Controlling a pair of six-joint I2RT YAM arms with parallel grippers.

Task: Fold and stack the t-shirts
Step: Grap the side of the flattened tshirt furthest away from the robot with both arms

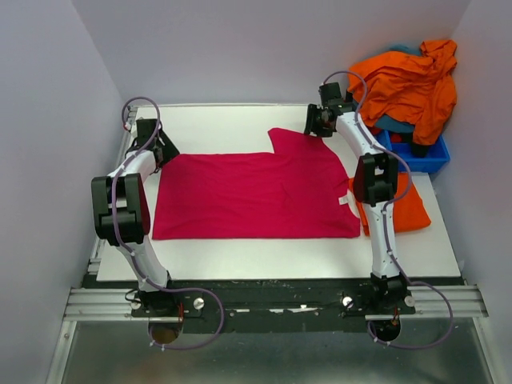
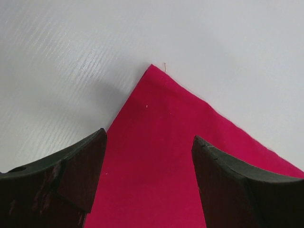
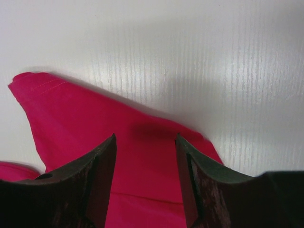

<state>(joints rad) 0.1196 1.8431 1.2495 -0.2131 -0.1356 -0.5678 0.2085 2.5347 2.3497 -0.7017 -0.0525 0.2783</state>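
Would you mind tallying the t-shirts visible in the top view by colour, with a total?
Magenta-pink t-shirt: 1, spread on the table
Orange: 2, a folded orange t-shirt on the table and a draped orange t-shirt over the blue bin
Teal t-shirt: 1, mostly hidden under the draped one
Total: 4 visible; the bin may hide more.

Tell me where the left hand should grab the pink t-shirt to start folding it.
Probably the far left corner of the pink t-shirt, coming down at a slant from above. The shirt lies flat on the table, so only an edge or a corner offers a pinch, and the open left hand hangs right over that pointed corner.
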